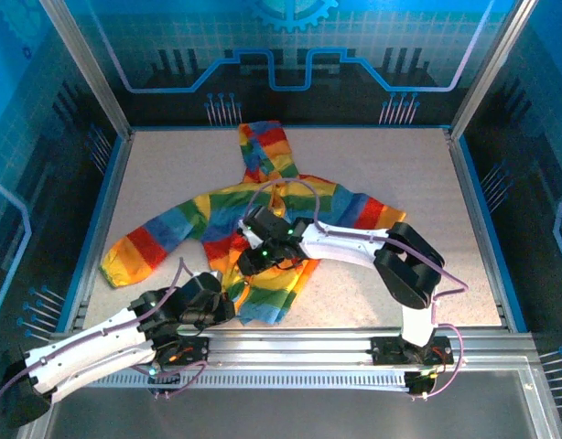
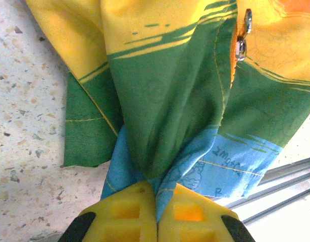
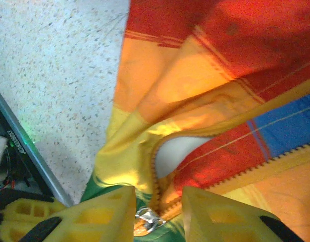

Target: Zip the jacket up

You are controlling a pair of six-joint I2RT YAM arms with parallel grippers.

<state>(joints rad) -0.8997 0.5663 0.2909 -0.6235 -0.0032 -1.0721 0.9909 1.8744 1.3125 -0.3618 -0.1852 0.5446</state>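
Observation:
The rainbow-striped jacket (image 1: 263,210) lies spread on the speckled table, hood pointing away from me and sleeves out to both sides. My left gripper (image 1: 228,306) is at the bottom hem, and in the left wrist view it (image 2: 156,194) is shut on a bunched fold of the blue and green hem. The silver zipper pull (image 2: 241,44) lies above that fold. My right gripper (image 1: 252,261) sits over the jacket's front. Its yellow fingers stand apart in the right wrist view (image 3: 158,191), either side of the orange zipper (image 3: 160,166), with the silver pull (image 3: 154,219) between them, ungripped. Above the pull the zipper gapes, showing the red and blue inside.
A metal rail (image 1: 354,343) runs along the table's near edge, close to the hem, and shows in both wrist views (image 2: 286,176) (image 3: 29,151). Blue frame posts and panels wall in the table. Bare speckled tabletop (image 1: 427,183) lies right of the jacket.

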